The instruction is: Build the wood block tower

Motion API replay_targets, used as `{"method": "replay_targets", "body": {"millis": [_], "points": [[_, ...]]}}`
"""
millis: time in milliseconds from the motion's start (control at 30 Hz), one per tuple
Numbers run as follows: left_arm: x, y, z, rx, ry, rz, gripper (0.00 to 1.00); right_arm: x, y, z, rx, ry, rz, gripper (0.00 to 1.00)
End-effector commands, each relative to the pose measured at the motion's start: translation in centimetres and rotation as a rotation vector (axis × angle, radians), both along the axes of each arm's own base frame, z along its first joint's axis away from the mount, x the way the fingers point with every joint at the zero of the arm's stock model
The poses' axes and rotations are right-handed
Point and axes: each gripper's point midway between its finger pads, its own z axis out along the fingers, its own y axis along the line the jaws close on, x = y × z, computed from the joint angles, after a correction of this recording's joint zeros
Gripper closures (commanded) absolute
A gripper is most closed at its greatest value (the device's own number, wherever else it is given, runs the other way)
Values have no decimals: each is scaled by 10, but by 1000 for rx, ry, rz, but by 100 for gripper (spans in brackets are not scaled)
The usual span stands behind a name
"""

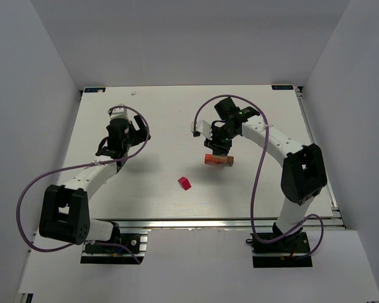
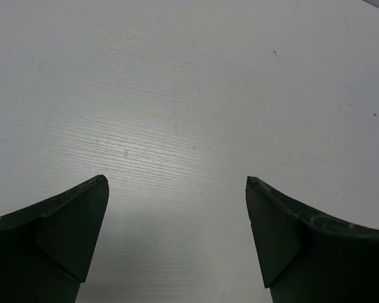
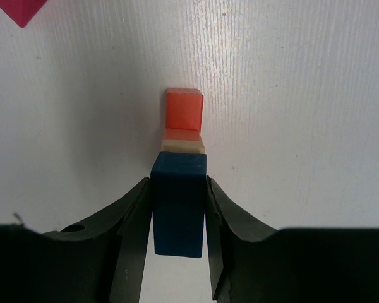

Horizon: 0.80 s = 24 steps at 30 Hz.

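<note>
My right gripper (image 3: 179, 184) is shut on a blue block (image 3: 179, 211), its fingers pressed on both sides. Just beyond the blue block lie a tan block (image 3: 183, 144), a thin salmon one and an orange-red block (image 3: 184, 108) in one line; I cannot tell whether the blue block touches them. From above, the right gripper (image 1: 218, 149) stands over an orange-red and brown group (image 1: 218, 160) at table centre-right. A magenta-red block (image 1: 186, 183) lies alone nearer the front and shows in the right wrist view (image 3: 19, 9). My left gripper (image 2: 177, 181) is open and empty over bare table.
The left arm (image 1: 117, 140) rests at the table's left side, well away from the blocks. White walls enclose the table on the left, back and right. A purple cable (image 1: 260, 170) loops beside the right arm.
</note>
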Motion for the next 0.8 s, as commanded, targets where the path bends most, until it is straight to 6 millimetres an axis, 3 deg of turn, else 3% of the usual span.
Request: {"method": "replay_targets", "body": {"millis": [0,767], "points": [[10,3,17,0,-39,12,2,5,3,-1,10,-14,10,70],[11,0,20,0,-46,2,2,9,3,-4,3,-20,5,63]]}}
